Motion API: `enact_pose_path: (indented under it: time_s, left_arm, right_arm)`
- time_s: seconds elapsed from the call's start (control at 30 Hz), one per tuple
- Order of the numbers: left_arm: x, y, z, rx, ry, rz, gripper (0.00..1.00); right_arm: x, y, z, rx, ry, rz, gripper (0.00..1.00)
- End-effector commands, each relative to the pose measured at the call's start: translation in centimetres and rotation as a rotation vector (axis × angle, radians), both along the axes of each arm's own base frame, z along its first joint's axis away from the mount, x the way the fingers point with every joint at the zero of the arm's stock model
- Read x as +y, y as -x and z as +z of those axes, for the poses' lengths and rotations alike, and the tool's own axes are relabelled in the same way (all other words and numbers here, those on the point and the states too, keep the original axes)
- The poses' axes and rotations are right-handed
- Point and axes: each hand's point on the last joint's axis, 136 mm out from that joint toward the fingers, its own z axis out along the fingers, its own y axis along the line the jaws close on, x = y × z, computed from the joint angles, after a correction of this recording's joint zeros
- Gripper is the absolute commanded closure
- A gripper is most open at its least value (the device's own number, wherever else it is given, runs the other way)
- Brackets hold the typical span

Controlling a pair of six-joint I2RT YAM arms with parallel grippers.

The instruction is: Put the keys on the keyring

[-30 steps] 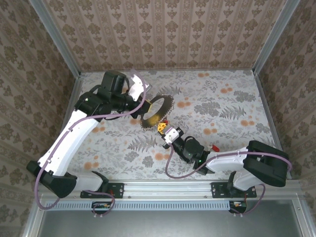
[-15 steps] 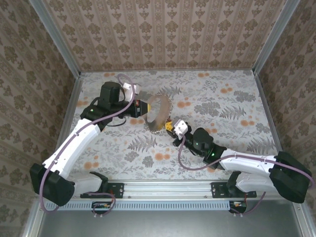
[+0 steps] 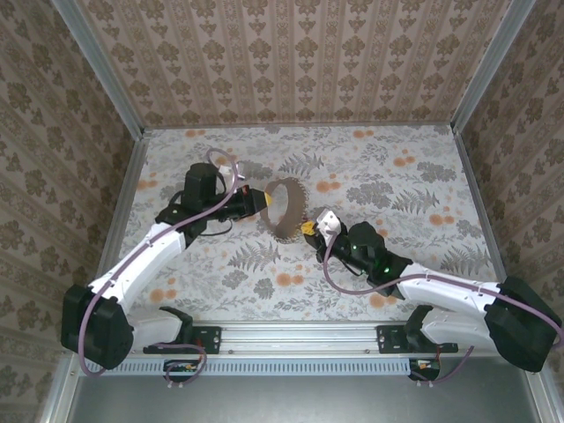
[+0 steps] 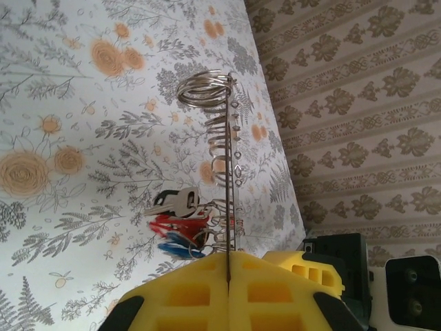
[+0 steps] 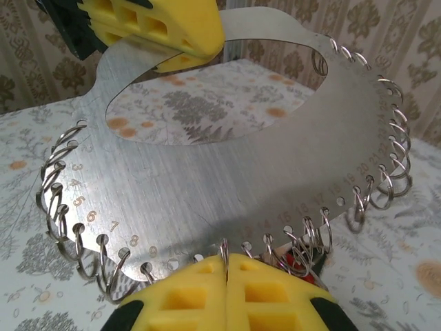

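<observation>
At the lower rim of the keyring [image 5: 207, 172], we are pressing the yellow fingers of our right end effector [image 5: 226, 270] together on a small wire loop of the thin metal band. Just beside those fingers, the keys [image 4: 176, 222] are bunching against the small wire loops lining the rim. We are seeing a silver blade, red heads and a blue head, but we are not managing to tell whether they are threaded on. Farther along the band, our left end effector [image 4: 228, 270] is gripping the opposite rim, its fingers closed tight on the metal too. Between the two arms we are holding the keyring upright, edge-on to the left wrist camera, over the flowered worktop [image 3: 397, 176]. Beyond it, the patterned wall [image 3: 300, 62] is closing off the back.
</observation>
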Motion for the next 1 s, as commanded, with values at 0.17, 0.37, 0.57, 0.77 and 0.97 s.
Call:
enact_pose_path:
  time_s: [0.17,0.37,0.57,0.77,0.97]
  left_arm:
    - [-0.1,-0.3,-3.5,0.089,0.016,0.075,0.8]
    - [-1.1,0.1,-7.6,0.145,-0.042,0.06,0.71]
    - [-1.5,1.0,-12.3,0.206,-0.098,0.067,0.61]
    - [-0.6,2.1,-15.6,0.235,-0.185,0.084,0.55]
    - [1.2,2.6,-15.2,0.17,-0.29,0.11,0.53]
  right_arm:
    - [0.5,0.1,0.8,0.054,-0.056,0.07,1.0]
    - [0.2,0.0,-1.7,0.127,-0.025,0.073,1.0]
    - [-0.5,-0.4,-5.0,0.199,0.022,0.041,1.0]
    - [-1.6,-0.7,-8.3,0.257,0.077,-0.02,1.0]
    - [-1.8,-1.2,-7.5,0.262,-0.067,-0.042,1.0]
